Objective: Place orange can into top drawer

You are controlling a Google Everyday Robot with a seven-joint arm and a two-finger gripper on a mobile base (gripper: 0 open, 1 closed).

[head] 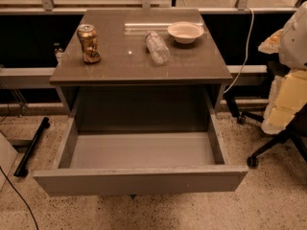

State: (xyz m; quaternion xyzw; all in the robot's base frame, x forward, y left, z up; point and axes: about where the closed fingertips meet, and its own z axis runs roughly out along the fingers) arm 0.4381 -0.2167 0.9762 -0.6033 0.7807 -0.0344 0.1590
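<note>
The orange can (88, 43) stands upright on the grey-brown cabinet top (115, 66), near its left edge; it is golden-orange with a silver top and dented sides. The top drawer (139, 178) is pulled fully open below the cabinet top. Its grey inside (141, 150) holds nothing. My right gripper is in view. A white rounded shape (295, 37) at the right edge is part of my arm; it is well away from the can and the drawer.
A clear plastic bottle (157, 47) lies on its side mid-top. A pale bowl (185, 31) sits at the back right. An office chair (268, 147) stands right of the cabinet. A black bar (31, 147) lies on the floor at left.
</note>
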